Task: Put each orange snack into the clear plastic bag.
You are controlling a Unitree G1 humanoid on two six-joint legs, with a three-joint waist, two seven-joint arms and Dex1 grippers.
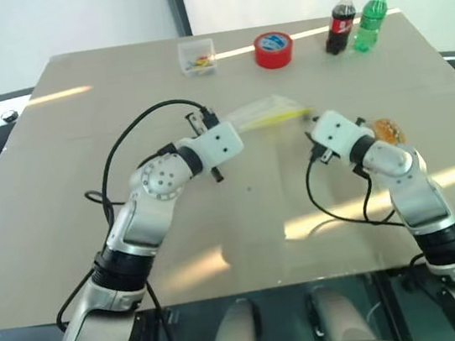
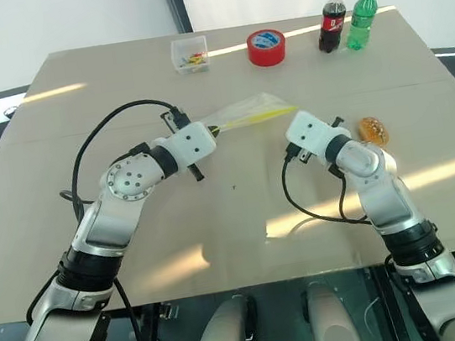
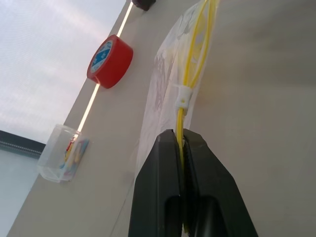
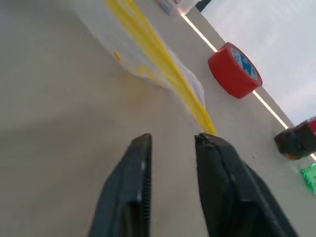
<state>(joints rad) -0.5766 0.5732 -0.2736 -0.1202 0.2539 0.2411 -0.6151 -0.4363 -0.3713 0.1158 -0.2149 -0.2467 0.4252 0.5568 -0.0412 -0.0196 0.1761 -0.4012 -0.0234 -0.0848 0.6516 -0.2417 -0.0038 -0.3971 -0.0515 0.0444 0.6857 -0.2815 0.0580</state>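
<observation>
The clear plastic bag (image 1: 266, 112) hangs lifted above the table's middle, its yellow strip (image 3: 183, 94) running along one edge. My left gripper (image 3: 181, 136) is shut on that yellow strip at the bag's left end. At the bag's other end my right gripper (image 4: 172, 139) is open, a little short of the bag (image 4: 148, 54), with nothing between its fingers. One orange snack (image 1: 387, 129) lies on the table just right of my right wrist.
Along the far side of the table (image 1: 64, 210) stand a small clear box (image 1: 197, 57) with colourful bits, a red tape roll (image 1: 273, 49), a cola bottle (image 1: 340, 20) and a green bottle (image 1: 371, 18).
</observation>
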